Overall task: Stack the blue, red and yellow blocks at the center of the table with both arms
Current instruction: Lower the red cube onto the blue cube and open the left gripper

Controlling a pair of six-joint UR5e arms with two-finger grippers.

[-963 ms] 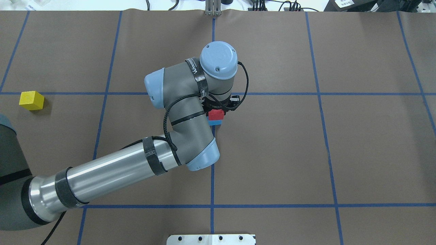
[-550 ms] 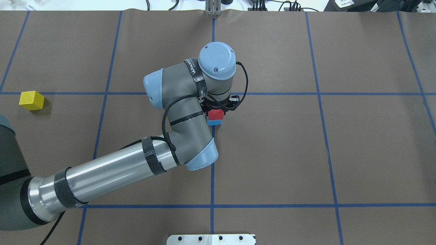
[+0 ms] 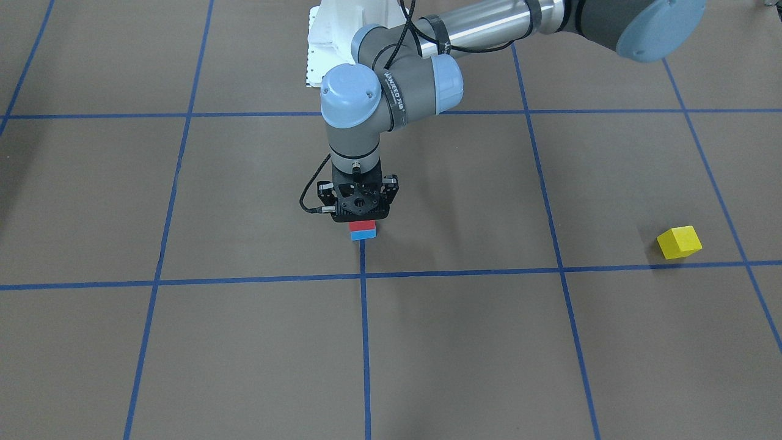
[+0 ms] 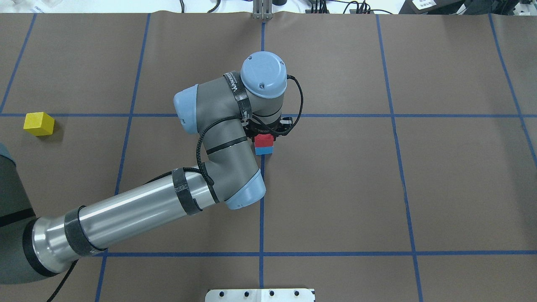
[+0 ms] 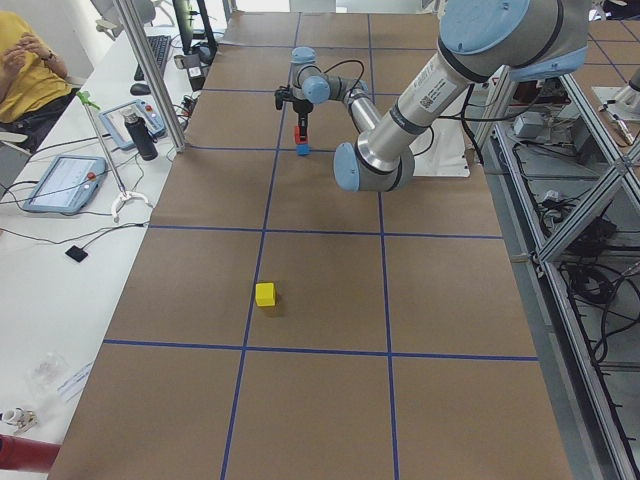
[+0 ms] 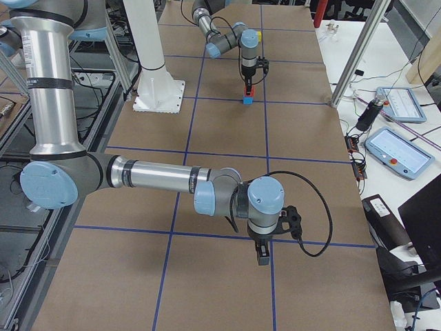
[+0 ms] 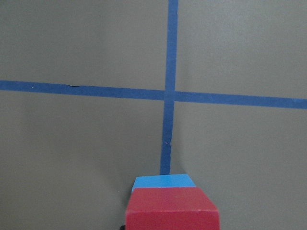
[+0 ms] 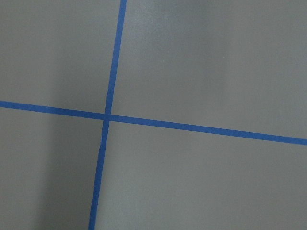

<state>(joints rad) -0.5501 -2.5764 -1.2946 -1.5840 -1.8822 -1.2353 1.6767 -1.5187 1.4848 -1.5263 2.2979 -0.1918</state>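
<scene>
A red block (image 3: 361, 225) sits on a blue block (image 3: 363, 234) at the table's centre, by the crossing of the blue tape lines. The stack also shows in the overhead view, the red block (image 4: 264, 140) over the blue block (image 4: 264, 150). My left gripper (image 3: 361, 221) points straight down over the stack, with its fingers at the red block's sides, and seems shut on it. In the left wrist view the red block (image 7: 171, 211) fills the bottom edge. A yellow block (image 4: 39, 123) lies alone at the far left. My right gripper (image 6: 262, 258) hovers over bare table; I cannot tell its state.
The robot's white base plate (image 4: 260, 295) is at the near edge of the table. A metal bracket (image 4: 262, 12) stands at the far edge. Blue tape lines grid the brown table (image 4: 440, 188). An operator (image 5: 25, 60) sits beside a side bench with tablets.
My left arm's wrist has shifted slightly to the left over the stack. The red block stays on the blue block. The yellow block has not moved.
</scene>
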